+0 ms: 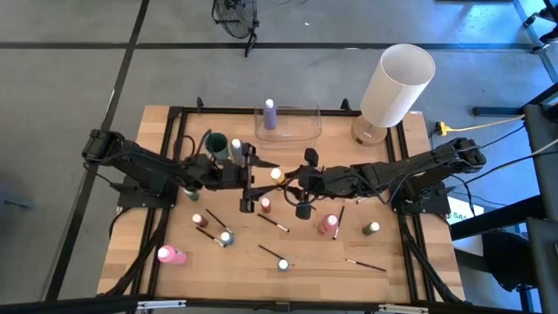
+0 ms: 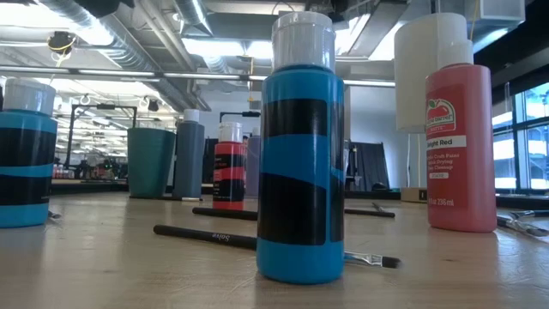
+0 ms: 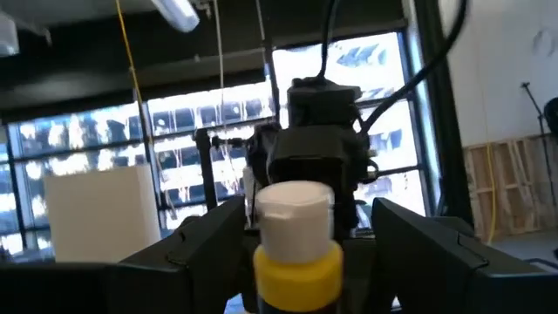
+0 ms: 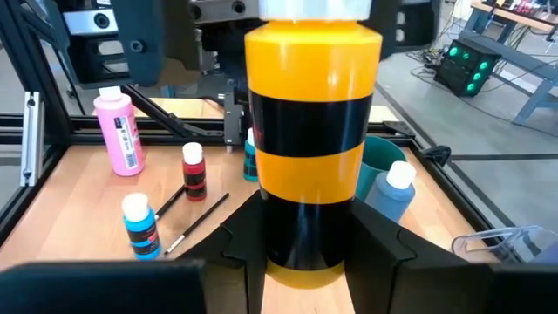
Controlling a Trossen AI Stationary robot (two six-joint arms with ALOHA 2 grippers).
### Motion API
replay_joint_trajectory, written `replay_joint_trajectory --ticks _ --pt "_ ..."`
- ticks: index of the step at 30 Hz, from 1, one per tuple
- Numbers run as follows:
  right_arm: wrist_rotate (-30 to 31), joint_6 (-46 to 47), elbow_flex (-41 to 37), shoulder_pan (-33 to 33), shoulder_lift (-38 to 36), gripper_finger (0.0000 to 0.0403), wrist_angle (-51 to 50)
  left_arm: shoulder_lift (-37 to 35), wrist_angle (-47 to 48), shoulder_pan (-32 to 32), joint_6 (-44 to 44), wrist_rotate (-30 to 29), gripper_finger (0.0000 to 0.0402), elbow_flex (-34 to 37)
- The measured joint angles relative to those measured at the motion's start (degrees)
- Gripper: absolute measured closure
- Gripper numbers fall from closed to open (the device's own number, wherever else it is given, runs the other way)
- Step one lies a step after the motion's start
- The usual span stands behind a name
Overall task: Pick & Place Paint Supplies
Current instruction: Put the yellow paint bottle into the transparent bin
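The yellow-and-black bottle stands upright above the table's middle, between both grippers: the right gripper clamps its lower body, while the left gripper stands open around its capped neck (a handover, I judge). A red bottle reads "Bright Red".

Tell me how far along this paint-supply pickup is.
Done: one lilac bottle stands in the clear container. In hand: the right hand grips a yellow bottle at mid-table, with the left hand open around its cap. Left: most supplies, such as the pink bottle, red bottle, green bottle and several brushes, lie on the table.
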State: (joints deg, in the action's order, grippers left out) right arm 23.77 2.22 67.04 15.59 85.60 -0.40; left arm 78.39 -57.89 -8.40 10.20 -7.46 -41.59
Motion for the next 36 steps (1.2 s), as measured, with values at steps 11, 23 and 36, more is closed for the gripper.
replay_joint_trajectory --ticks 11,23,36 --pt "-0.3 0.4 0.0 0.0 0.0 0.0290 -0.1 -4.9 31.0 -1.0 0.9 -3.5 0.0157 -11.4" --pt "-0.3 0.4 0.0 -0.1 0.0 0.0290 -0.7 -10.4 78.7 -2.8 0.6 -9.5 0.0159 -32.1" --pt "0.4 0.5 0.0 -0.3 0.0 0.0290 -0.7 1.7 105.0 -2.7 6.9 -6.6 0.0159 -53.0"
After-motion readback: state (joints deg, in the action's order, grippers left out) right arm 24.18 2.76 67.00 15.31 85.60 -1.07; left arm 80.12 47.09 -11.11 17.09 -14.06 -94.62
